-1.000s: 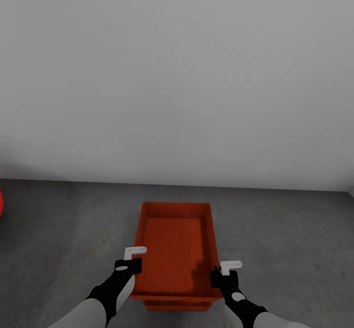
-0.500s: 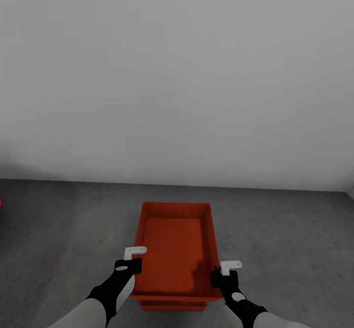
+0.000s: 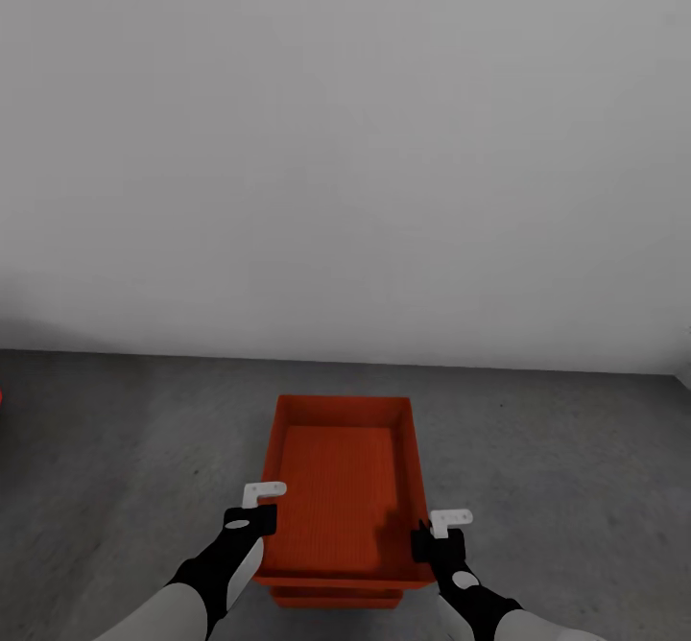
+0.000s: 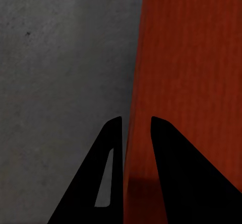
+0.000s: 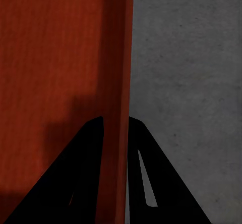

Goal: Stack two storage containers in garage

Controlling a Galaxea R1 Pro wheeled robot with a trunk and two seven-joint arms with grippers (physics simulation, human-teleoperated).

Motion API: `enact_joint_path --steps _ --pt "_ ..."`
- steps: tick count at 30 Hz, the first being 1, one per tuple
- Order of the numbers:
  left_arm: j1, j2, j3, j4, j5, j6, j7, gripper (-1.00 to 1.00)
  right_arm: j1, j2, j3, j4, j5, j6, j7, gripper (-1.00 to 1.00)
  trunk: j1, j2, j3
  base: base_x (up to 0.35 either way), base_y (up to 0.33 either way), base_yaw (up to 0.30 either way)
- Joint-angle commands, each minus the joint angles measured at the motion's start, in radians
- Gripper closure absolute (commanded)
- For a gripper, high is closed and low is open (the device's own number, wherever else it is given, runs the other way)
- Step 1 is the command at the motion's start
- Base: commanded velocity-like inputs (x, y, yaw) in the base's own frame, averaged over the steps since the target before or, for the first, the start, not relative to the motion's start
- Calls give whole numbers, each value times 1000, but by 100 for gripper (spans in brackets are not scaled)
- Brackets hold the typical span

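Observation:
An orange-red storage container (image 3: 338, 487) hangs just above the dark grey garage floor (image 3: 576, 468), held level between both arms. My left gripper (image 3: 262, 518) is shut on its left wall (image 4: 132, 133), one finger on each side. My right gripper (image 3: 422, 537) is shut on the right wall (image 5: 117, 133) in the same way. Directly beneath it lies the second storage container (image 3: 336, 600); just its near edge peeks out under the held one. Whether the two containers touch is hidden.
A plain white wall (image 3: 345, 142) rises close behind the containers. Grey concrete stretches to both sides. A thin red sliver (image 3: 1, 396) shows at the left edge of the head view.
The lower container's visible edge has slid slightly left under the held one, and the red patch at the left edge has shrunk to a sliver. Both grips are unchanged.

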Motion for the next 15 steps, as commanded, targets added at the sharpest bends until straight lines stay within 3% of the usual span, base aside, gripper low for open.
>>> enact_joint_path --steps 1,6,15 --pt "0 -1 -3 -3 3 6 12 100 -1 1 -19 3 -23 -7 -9 100 0 -1 -1 0 0 0" --pt "0 -1 -3 -3 4 6 12 100 -1 1 -19 3 -23 -7 -9 100 0 -1 -1 0 0 21" --pt "0 -1 -3 -3 5 6 13 100 -1 1 -19 3 -24 -7 -9 100 0 -1 -1 0 0 127"
